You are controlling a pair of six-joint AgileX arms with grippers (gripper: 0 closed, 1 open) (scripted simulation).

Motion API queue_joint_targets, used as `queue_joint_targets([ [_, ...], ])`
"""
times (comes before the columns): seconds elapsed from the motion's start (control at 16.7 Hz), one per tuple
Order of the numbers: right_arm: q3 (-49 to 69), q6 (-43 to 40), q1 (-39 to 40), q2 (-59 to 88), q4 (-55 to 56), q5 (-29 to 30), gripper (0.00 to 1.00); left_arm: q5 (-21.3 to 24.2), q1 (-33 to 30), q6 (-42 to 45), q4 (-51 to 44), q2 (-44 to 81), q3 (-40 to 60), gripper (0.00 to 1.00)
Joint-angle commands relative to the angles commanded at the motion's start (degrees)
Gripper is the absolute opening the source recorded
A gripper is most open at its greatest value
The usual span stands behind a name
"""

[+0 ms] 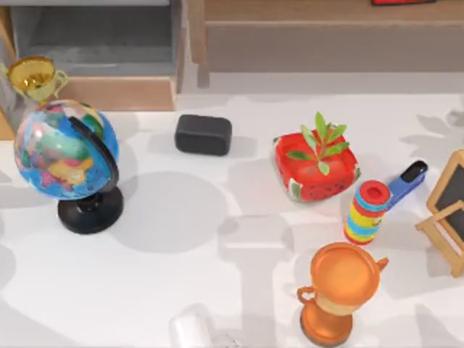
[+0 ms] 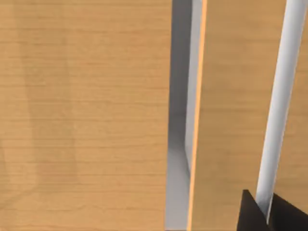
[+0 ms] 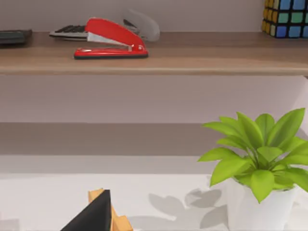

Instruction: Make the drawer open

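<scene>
Your left gripper (image 2: 267, 211) sits right against the drawer (image 1: 109, 93): in the left wrist view its dark fingertips (image 2: 251, 215) stand on either side of a slim pale grey bar (image 2: 279, 106) on the light tan wood, though you cannot tell from here whether they are actually pinching it or just flanking it. Beside that bar the wood panels part to show a narrow grey gap (image 2: 179, 144). From the top view, the drawer lies at the far left of the table (image 1: 217, 217), beside an open grey-floored compartment of the cabinet, and it is only slightly open. Just in front of it stand a small gold trophy cup (image 1: 32, 76) and a globe (image 1: 67, 151) on a black stand, with a black rounded box (image 1: 203, 134) a little to the right. Farther right you have a red pot with a green plant (image 1: 317, 165), a striped cylinder with a red cap (image 1: 368, 212), a blue and black stapler (image 1: 404, 181), an orange trophy (image 1: 337, 290) and a small wooden-framed blackboard (image 1: 449, 210). In the right wrist view a dark fingertip (image 3: 94, 216) of the right gripper shows near the blackboard frame, facing the long wooden shelf unit (image 3: 154, 62) that holds a red stapler (image 3: 110, 41) and a colour cube (image 3: 286, 17), with a white-potted green plant (image 3: 255, 163) nearby; you cannot tell how wide that gripper stands.
</scene>
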Motion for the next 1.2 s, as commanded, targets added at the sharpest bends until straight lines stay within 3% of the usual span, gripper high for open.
queue_joint_targets([
  [0.24,0.0,0.0,0.0,0.0,0.0,0.0,1.0,2.62,1.93,0.03,3.35,-2.76,-5.82,0.0],
  [0.6,0.0,0.0,0.0,0.0,0.0,0.0,1.0,2.95,2.53,0.15,3.84,-2.93,-6.53,0.0],
  [1.02,0.0,0.0,0.0,0.0,0.0,0.0,1.0,9.24,8.74,0.49,9.88,-7.09,-17.21,0.0],
  [1.2,0.0,0.0,0.0,0.0,0.0,0.0,1.0,9.8,9.15,0.49,10.37,-7.47,-17.98,0.0],
])
